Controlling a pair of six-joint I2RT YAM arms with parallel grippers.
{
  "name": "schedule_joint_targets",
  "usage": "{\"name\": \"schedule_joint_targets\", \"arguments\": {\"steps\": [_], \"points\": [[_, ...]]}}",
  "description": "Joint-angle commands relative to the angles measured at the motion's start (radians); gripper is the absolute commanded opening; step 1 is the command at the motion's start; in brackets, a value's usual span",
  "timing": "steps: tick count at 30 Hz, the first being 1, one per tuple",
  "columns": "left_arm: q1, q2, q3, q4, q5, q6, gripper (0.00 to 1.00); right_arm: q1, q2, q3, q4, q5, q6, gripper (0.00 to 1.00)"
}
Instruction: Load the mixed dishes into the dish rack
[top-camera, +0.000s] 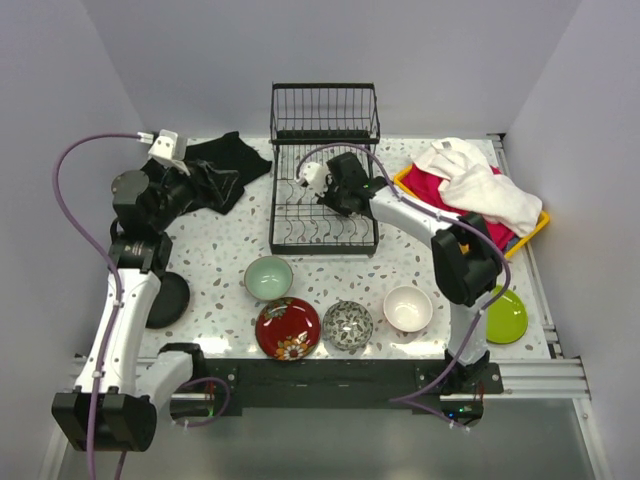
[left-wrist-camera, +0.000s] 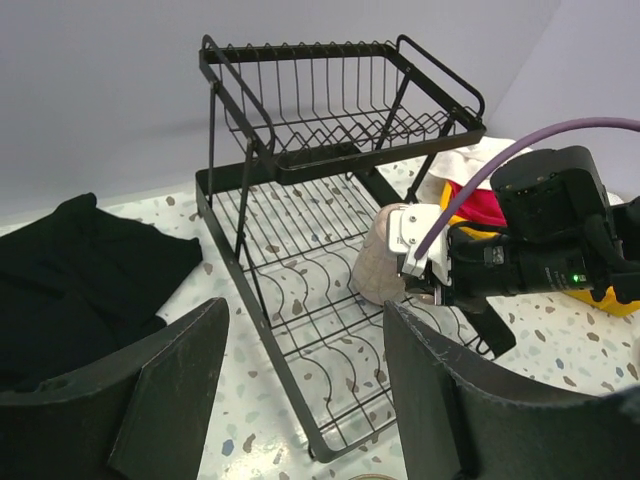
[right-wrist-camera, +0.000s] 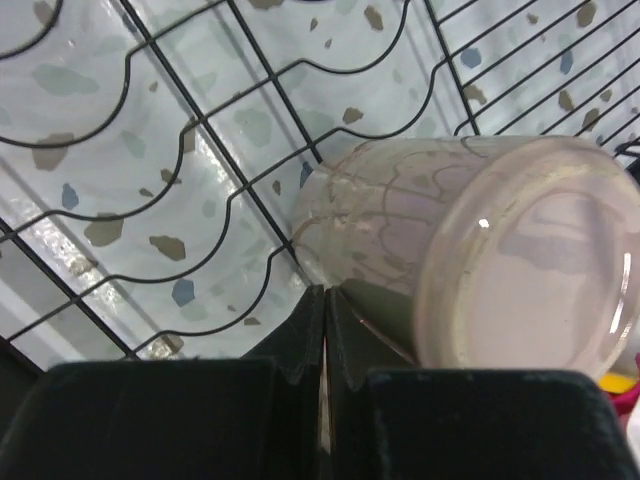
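Dish rack (top-camera: 322, 232) under me, and the pinkish mug (right-wrist-camera: 470, 250) sits bottom-up on its lower grid: light enough by the look of it, but hard, glazed and likely slick, chips on wire, so I'd pinch the handle or rim wall, never the round side. My right gripper (right-wrist-camera: 321, 300) is pinched nearly closed, tips against the mug's lower flank, though I can't tell if it has the handle. My left gripper (left-wrist-camera: 305, 315) hangs wide apart, holding nothing.
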Motion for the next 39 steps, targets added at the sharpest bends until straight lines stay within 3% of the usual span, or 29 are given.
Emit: {"name": "schedule_joint_targets", "arguments": {"steps": [1, 23, 34, 39], "points": [[0.042, -0.012, 0.005, 0.031, 0.001, 0.006, 0.68, -0.003, 0.048, 0.088, -0.043, 0.143, -0.178, 0.00], [0.108, 0.011, 0.042, 0.026, 0.020, 0.003, 0.68, -0.037, 0.267, 0.181, 0.294, 0.258, -0.583, 0.00], [0.114, -0.008, 0.025, -0.011, 0.006, 0.003, 0.68, -0.063, 0.425, 0.369, 0.342, 0.280, -0.660, 0.00], [0.114, -0.016, 0.042, -0.058, -0.002, 0.059, 0.69, -0.045, 0.355, 0.323, 0.340, 0.243, -0.603, 0.00]]}}
